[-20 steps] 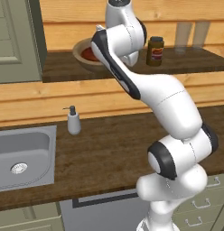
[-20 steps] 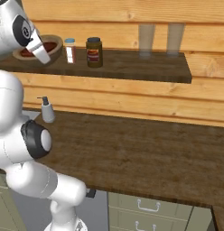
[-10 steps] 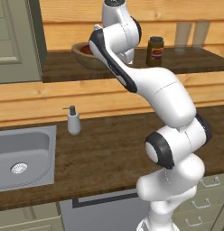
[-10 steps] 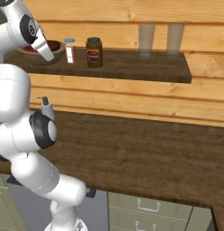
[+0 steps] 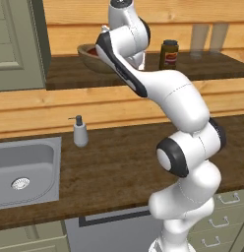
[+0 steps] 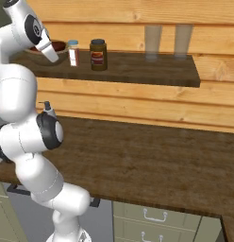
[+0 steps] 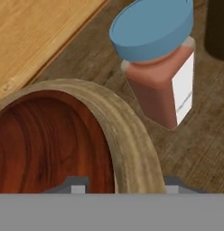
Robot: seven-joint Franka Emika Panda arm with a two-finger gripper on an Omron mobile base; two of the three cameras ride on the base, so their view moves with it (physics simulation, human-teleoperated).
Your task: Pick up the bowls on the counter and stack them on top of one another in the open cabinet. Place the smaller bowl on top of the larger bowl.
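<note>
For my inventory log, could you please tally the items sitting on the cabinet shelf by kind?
Bowls: 2, the smaller bowl nested in the larger bowl
Jars and bottles: 2, a blue-lidded spice bottle and a dark jar
Drinking glasses: 2
Total: 6

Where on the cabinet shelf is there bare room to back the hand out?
Free: the shelf floor between the dark jar and the two glasses. Crowded: the left end, where the blue-lidded spice bottle stands close beside the larger bowl, with the smaller bowl nested inside.
</note>
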